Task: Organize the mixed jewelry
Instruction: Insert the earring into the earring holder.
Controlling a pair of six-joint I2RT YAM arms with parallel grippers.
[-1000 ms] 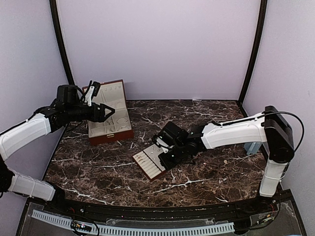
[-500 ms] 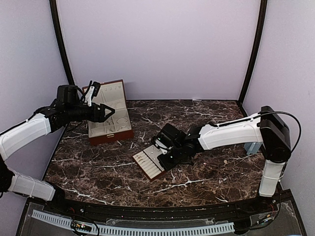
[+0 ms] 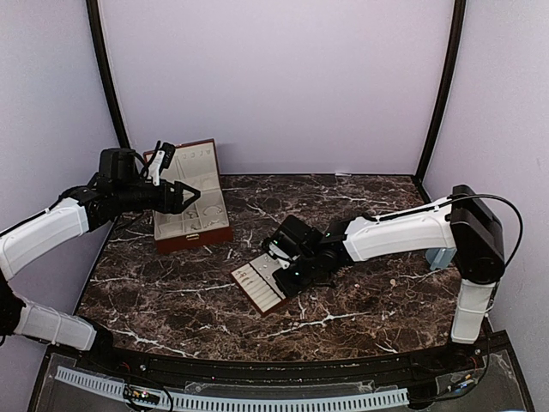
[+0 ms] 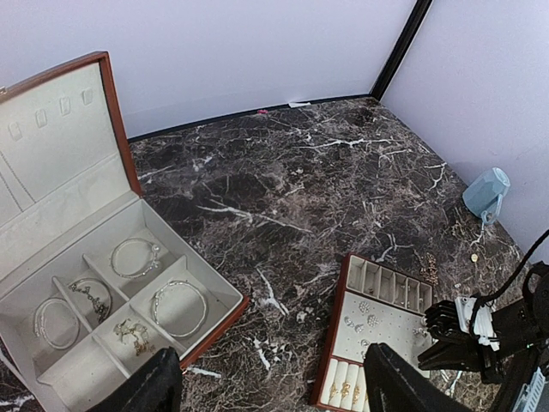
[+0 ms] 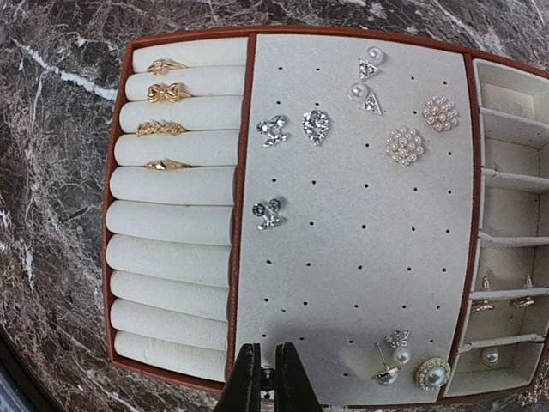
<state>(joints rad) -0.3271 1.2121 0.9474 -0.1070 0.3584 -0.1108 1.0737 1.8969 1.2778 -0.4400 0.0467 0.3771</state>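
The mixed jewelry is spread around. Bracelets [image 4: 135,256] and a thin chain [image 4: 93,296] lie in the open reddish-brown box [image 3: 193,230]. The cream slotted tray [image 5: 343,257] holds gold rings [image 5: 163,90] in its rolls and sparkly studs [image 5: 273,129] and pearl clusters [image 5: 404,144] on the dotted panel. My right gripper [image 5: 267,350] hangs low over the near edge of that panel, shut on a tiny stud. My left gripper [image 4: 274,386] hovers open and empty in the air between box and tray.
A few loose gold pieces [image 4: 427,268] lie on the marble right of the tray. A pale blue object [image 4: 485,193] stands by the right wall. The box lid [image 4: 60,137] stands up at the back left.
The right arm has edged slightly left over the tray. The left arm has not moved.
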